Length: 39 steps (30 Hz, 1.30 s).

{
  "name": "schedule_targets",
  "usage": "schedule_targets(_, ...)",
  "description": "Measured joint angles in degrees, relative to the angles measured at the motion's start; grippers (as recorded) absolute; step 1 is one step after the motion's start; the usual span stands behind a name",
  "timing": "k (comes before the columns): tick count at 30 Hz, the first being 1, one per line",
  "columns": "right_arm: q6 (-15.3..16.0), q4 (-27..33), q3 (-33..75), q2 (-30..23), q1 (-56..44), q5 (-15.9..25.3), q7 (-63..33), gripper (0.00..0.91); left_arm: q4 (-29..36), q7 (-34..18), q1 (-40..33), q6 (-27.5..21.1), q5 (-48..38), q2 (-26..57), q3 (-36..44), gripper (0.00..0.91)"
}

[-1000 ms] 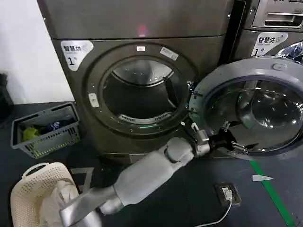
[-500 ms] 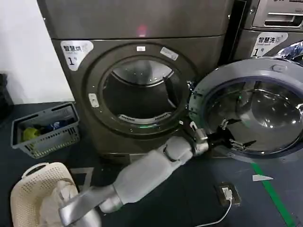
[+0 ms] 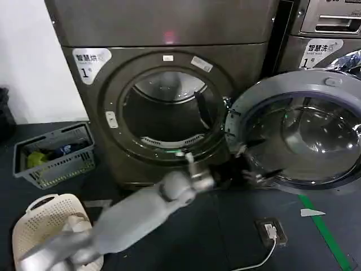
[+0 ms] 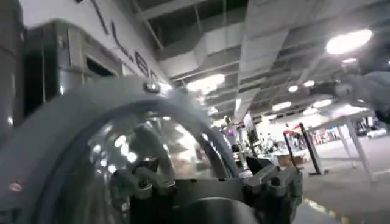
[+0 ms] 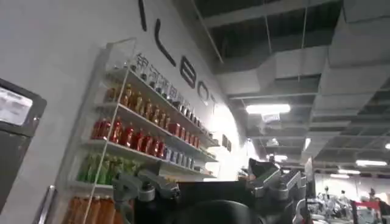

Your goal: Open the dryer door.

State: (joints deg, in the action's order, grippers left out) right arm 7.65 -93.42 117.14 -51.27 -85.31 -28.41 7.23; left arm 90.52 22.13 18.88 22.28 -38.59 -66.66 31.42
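The dryer (image 3: 169, 28) is a bronze-grey front loader, and its drum opening (image 3: 163, 110) is uncovered. The dryer door (image 3: 293, 84) is swung wide to the right, so its grey inner face and glass bowl face me. My left gripper (image 3: 255, 162) is open in front of the door's lower left rim, holding nothing. In the left wrist view the dryer door (image 4: 91, 140) looms close behind the spread left gripper (image 4: 207, 178). My right gripper (image 5: 204, 182) is open and empty, pointing up toward shelves of bottles.
A grey crate (image 3: 53, 155) of clothes sits on the floor to the left, and a white laundry basket (image 3: 45, 226) stands nearer me. A second machine (image 3: 327, 34) stands behind the open door. A floor socket with cable (image 3: 271, 231) and a green line (image 3: 324, 231) lie below the door.
My left arm has drawn back to the left and lower. Its open gripper has come away from the glass bowl toward the door's hinge-side rim. The door stays wide open.
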Motion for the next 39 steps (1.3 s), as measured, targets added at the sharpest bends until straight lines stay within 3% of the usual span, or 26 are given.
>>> schedule_targets(9, -0.81, -2.38, 0.74, -0.35, 1.2, 3.89, -2.41, 0.907, 11.07, 0.66, 8.5, 1.31, 7.92, 17.28, -3.0, 0.907)
schedule_targets(18, 1.91, -4.93, 0.51, -1.59, 2.04, 7.39, -0.85, 0.907, 17.69, 3.32, 18.0, -6.37, 14.03, 35.06, -10.3, 0.907)
schedule_targets(27, 1.95, -5.32, -1.65, -1.65, 4.09, 7.97, 0.14, 0.907, 15.42, 4.71, 30.98, -18.62, 19.48, 49.23, -25.07, 0.907)
schedule_targets(39, 2.04, -3.71, -4.33, -0.44, 6.37, 8.78, 0.74, 0.907, 9.03, 14.54, 36.34, -23.43, 28.13, 60.7, -34.49, 0.907)
